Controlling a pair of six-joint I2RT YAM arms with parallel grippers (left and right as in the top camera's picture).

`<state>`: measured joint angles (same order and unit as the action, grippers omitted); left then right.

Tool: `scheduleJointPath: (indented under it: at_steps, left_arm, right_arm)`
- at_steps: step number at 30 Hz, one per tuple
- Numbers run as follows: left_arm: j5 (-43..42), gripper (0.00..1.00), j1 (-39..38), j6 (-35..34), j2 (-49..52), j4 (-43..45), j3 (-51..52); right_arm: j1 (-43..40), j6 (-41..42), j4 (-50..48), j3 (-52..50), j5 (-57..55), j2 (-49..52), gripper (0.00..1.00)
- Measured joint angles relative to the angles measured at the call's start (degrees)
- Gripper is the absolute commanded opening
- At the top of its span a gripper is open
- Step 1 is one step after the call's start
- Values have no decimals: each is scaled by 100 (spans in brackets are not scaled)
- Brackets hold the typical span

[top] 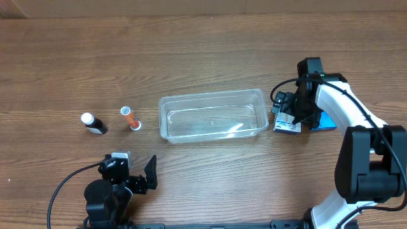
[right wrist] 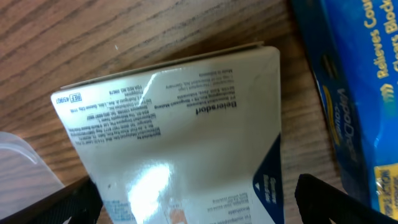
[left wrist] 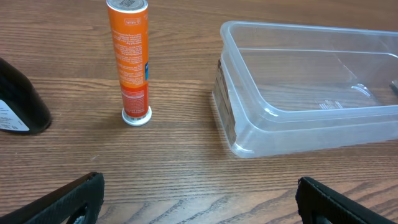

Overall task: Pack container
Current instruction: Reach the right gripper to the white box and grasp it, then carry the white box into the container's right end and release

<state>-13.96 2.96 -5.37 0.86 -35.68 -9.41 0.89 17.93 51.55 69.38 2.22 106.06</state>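
The clear, rectangular plastic container [top: 213, 115] with rounded corners and a rim sits upright and open on the wooden worktop [top: 203, 51] — nothing inside.

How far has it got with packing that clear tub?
Nothing is packed yet: the container is empty. In hand: the right gripper sits open over the white box beside it. Left outside: the blue box, orange tube and dark bottle.
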Motion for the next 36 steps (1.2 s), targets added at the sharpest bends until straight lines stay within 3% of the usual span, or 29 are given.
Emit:
scheduleJointPath:
  at_steps: [2,6,14,20,25,29,36]
  left_arm:
    - [0,100,0,0,0,0,0]
    - [0,100,0,0,0,0,0]
    - [0,100,0,0,-2,0,0]
    - [0,100,0,0,0,2,0]
    - [0,100,0,0,0,2,0]
    - [2,100,0,0,-2,0,0]
    - [0,100,0,0,-2,2,0]
  right_arm:
    - [0,-2,-17,-39,15,0,84]
    - [2,-13,-35,-46,37,0,79]
    - [114,166,264,22,-133,0,59]
    - [114,181,1513,1123,-219,-105,56]
    - [409,168,1950,1805,-227,-1320,57]
    - [1679,190,2135,1836,-111,-1840,57]
    - [3016,527,1355,1440,-146,-1467,58]
